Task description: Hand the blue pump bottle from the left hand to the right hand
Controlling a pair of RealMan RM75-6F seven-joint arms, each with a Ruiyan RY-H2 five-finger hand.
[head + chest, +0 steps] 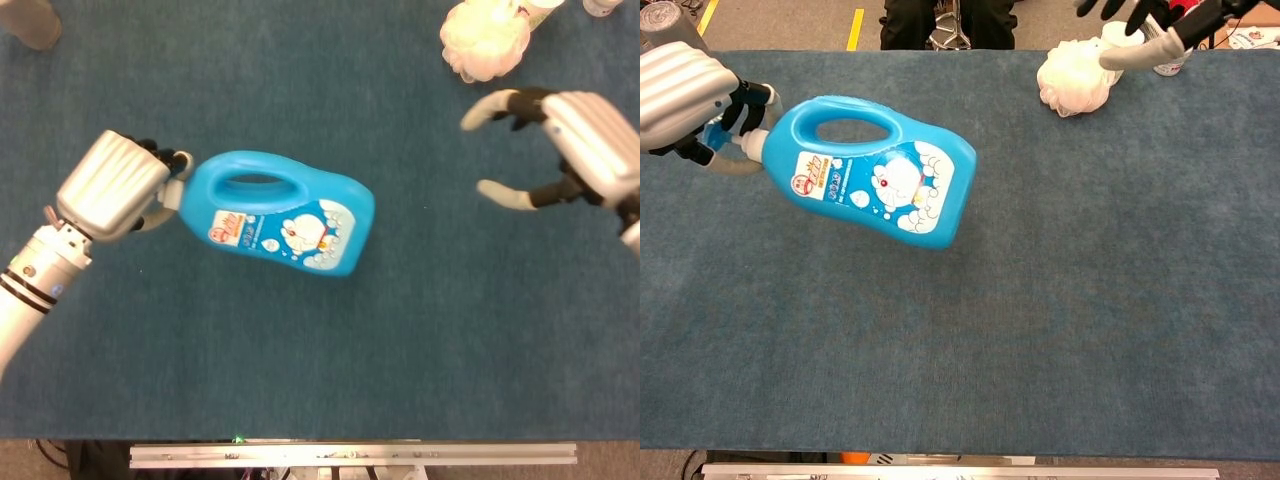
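Observation:
The blue pump bottle (pixel 285 226) is a large handled jug with a cartoon label, hanging on its side above the blue table. My left hand (pixel 112 185) grips it by the white neck at its left end; in the chest view the bottle (pixel 875 172) and the left hand (pixel 685 97) sit at upper left. My right hand (pixel 560 150) hovers at the right, fingers spread with nothing in them, about a bottle's length from the jug's base. The chest view shows only the right hand (pixel 1140 25) fingers at the top edge.
A white mesh sponge (pixel 484 40) lies at the back right, just behind my right hand, with a paper cup (pixel 1122 40) and a small white jar (pixel 1171 54) beside it. A grey cylinder (pixel 28 20) stands at the back left corner.

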